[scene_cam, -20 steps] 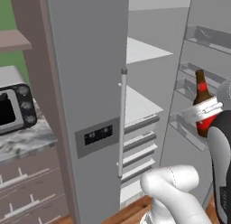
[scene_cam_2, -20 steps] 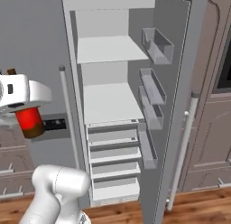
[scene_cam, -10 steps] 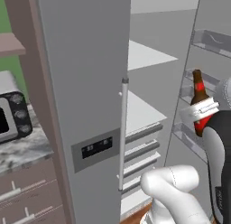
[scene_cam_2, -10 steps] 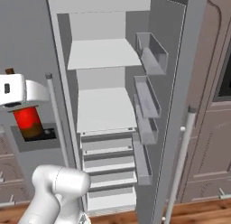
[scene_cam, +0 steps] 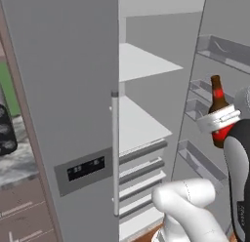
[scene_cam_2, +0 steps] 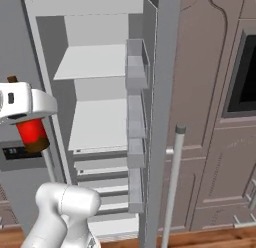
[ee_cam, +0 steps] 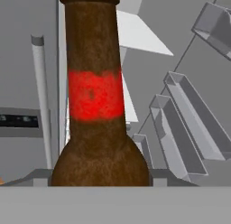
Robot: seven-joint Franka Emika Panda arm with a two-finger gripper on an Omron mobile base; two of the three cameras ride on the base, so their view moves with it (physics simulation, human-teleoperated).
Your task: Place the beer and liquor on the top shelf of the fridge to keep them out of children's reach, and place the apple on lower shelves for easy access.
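Gripper (scene_cam: 220, 123) is clamped on the beer (scene_cam: 218, 112), bottle upright, held in the air in front of the open fridge (scene_cam: 73, 90) and outside it.

Left base view: beer at 3 o'clock of frame, brown neck with a red band sticking up above the white hand, red label below it. Behind it are the door bins (scene_cam: 215, 50) on the open door. Top shelf (scene_cam: 141, 63) sits at about 12 o'clock, a lower shelf (scene_cam: 139, 129) near centre, drawers (scene_cam: 141, 163) under that. Closed door carries the bar handle (scene_cam: 115, 153) and dark display panel (scene_cam: 86, 169). Microwave (scene_cam: 5, 133) is cut off at 9 o'clock.

Right base view: hand and beer (scene_cam_2: 31, 132) at 9 o'clock, only the red label and a bit of neck show past the white hand. This view looks at the open door edge-on, bins (scene_cam_2: 135, 67) stacked along it, plus wood cabinets (scene_cam_2: 210, 92) and a dark oven window (scene_cam_2: 247, 67) at 3 o'clock that the left view lacks. Top shelf (scene_cam_2: 92, 62) and lower shelf (scene_cam_2: 100, 124) both bare.

Hand view: beer neck (ee_cam: 94, 92) up close, red band at mid-height, handle (ee_cam: 43, 96) at 9 o'clock, bins (ee_cam: 189, 128) at 3 o'clock. Fingertips show at the bottom on either side of the bottle.
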